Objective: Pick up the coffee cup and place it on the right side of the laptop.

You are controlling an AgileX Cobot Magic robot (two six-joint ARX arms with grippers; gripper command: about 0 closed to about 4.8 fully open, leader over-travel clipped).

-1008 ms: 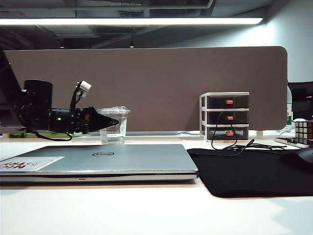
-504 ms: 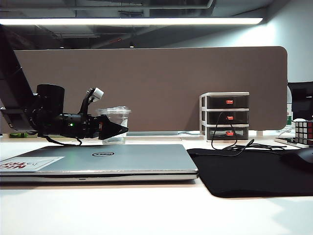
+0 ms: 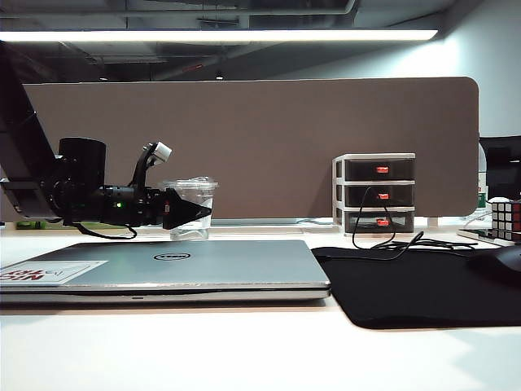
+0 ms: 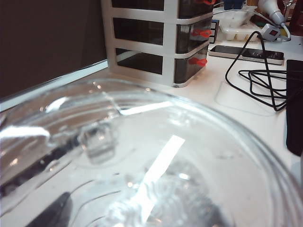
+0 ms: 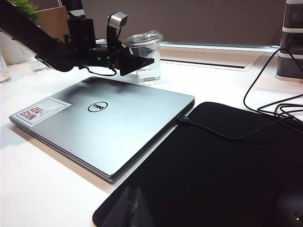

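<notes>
Exterior view: left gripper (image 3: 191, 213) sits level at the coffee cup (image 3: 193, 208), behind the far edge of the laptop (image 3: 171, 269) on the bench (image 3: 244, 350). Its dark tips overlap the cup's side, but I can't tell if the jaws are closed on it or just flanking it. No lift visible; cup base looks seated on the bench.

Left wrist view is filled by the clear lid and wall of the cup (image 4: 142, 165), so the camera is right on it; no jaws readable there.

Right wrist view confirms the left gripper (image 5: 142, 61) beside the cup (image 5: 144, 54). Right gripper itself shows only as blurred dark tips at the bottom of the frame; it looks over the laptop (image 5: 104, 127) and the black mat (image 5: 227, 175), well away from the cup.

Handling guess: thin clear plastic, light, some liquid at the bottom. Walls will flex and it's slick, so squeeze gently at mid-body below the lid rim and keep it upright. Target spot is by the mat side.
</notes>
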